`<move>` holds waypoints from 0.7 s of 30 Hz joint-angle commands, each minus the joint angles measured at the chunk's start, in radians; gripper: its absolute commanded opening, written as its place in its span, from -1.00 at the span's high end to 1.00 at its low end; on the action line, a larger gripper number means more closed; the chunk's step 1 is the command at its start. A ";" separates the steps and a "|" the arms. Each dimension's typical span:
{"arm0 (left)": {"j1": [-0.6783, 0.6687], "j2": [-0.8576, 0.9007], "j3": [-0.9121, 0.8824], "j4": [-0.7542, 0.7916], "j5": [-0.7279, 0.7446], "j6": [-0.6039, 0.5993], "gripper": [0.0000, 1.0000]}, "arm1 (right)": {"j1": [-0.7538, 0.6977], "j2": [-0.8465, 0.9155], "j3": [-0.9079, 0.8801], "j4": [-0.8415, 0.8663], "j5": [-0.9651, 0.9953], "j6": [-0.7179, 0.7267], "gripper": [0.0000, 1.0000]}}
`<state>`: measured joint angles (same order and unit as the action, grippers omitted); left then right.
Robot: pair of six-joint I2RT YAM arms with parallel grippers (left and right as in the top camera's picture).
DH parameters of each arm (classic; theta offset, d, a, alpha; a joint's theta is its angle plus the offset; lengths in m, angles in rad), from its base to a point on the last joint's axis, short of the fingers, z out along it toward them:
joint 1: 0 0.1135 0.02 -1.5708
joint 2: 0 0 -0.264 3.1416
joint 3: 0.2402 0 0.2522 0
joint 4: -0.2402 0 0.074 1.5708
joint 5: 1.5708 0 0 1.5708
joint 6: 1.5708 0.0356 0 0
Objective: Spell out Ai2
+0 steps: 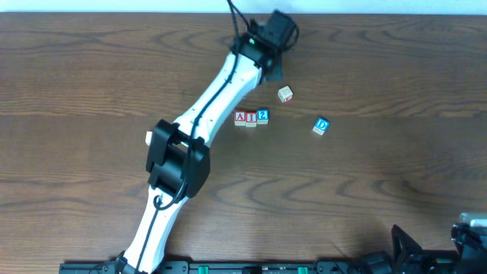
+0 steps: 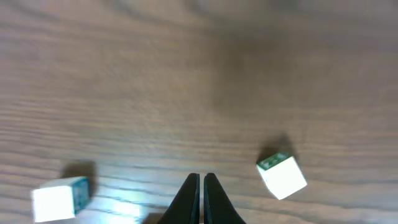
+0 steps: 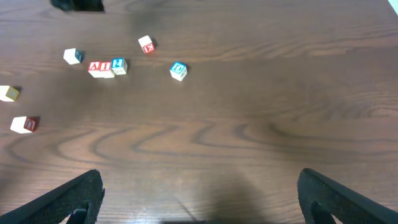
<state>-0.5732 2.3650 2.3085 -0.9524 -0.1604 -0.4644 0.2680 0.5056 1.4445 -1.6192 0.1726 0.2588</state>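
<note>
On the desk (image 1: 380, 175) you've got A cube (image 1: 240, 116), I cube (image 1: 250, 117), 2 cube (image 1: 262, 116) in a row left to right, touching, approx. mid-desk. Back cube (image 1: 284, 93) lies behind & just right of the 2 cube. D cube (image 1: 321, 125) sits right of the row, well apart. Left cube (image 3: 73, 56) lies near the A cube's left; front-left cubes (image 3: 23, 124), a pair, lie further left & nearer the front.

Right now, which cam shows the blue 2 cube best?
Overhead: the blue 2 cube faces the camera, digit readable, right beside the I cube. Right wrist shows it far off and small, digit smeared. Left wrist: no legible 2 in view.
</note>
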 commanded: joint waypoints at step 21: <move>0.005 -0.261 0.582 -0.525 -0.143 0.092 -0.91 | 0.003 -0.002 0.000 -0.002 0.003 -0.002 -0.98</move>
<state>-0.5701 2.1876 2.8578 -1.4666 -0.2634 -0.3977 0.2680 0.5056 1.4445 -1.6196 0.1722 0.2588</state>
